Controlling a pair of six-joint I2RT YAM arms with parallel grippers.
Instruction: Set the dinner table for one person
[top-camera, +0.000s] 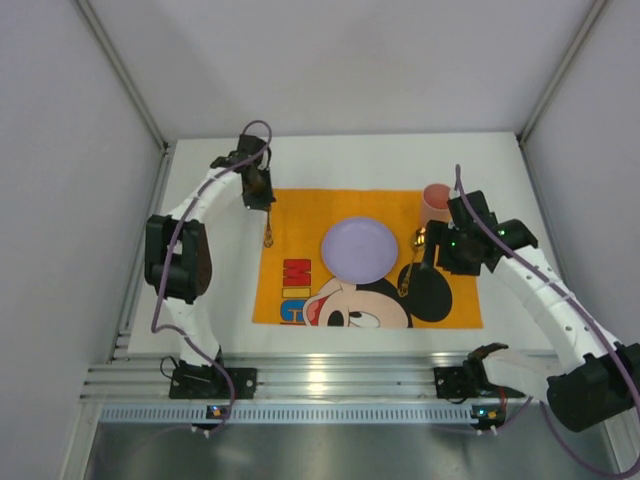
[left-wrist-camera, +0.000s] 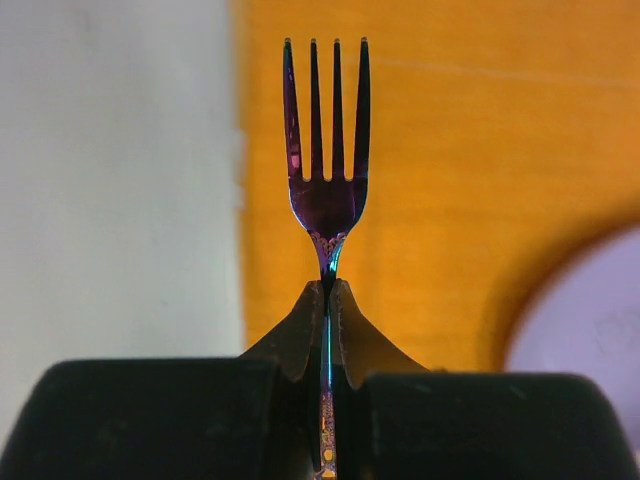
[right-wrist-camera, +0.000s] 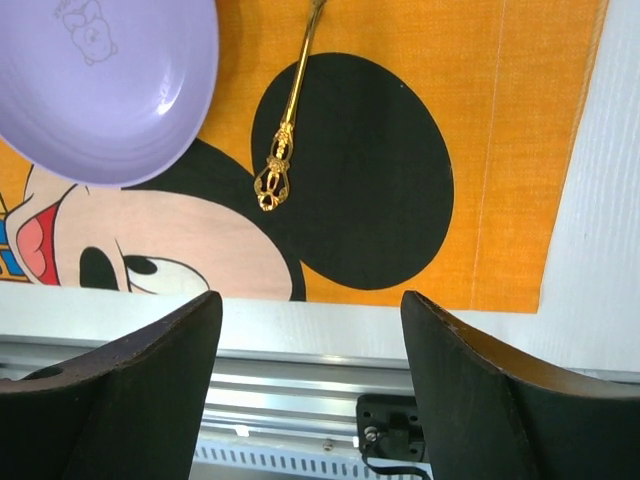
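Observation:
The white dinner table carries an orange Mickey Mouse placemat with a lilac plate in its middle. My left gripper is shut on the handle of an iridescent fork, which hangs over the placemat's left edge. My right gripper is open and empty, above the placemat's right side. A gold utensil with an ornate handle lies on the mat to the right of the plate; its head points to the far side of the table. A pink cup stands at the mat's far right corner.
Aluminium rails run along the near edge of the table, by the arm bases. Grey walls enclose the table on the left, back and right. White tabletop shows to the left of the placemat.

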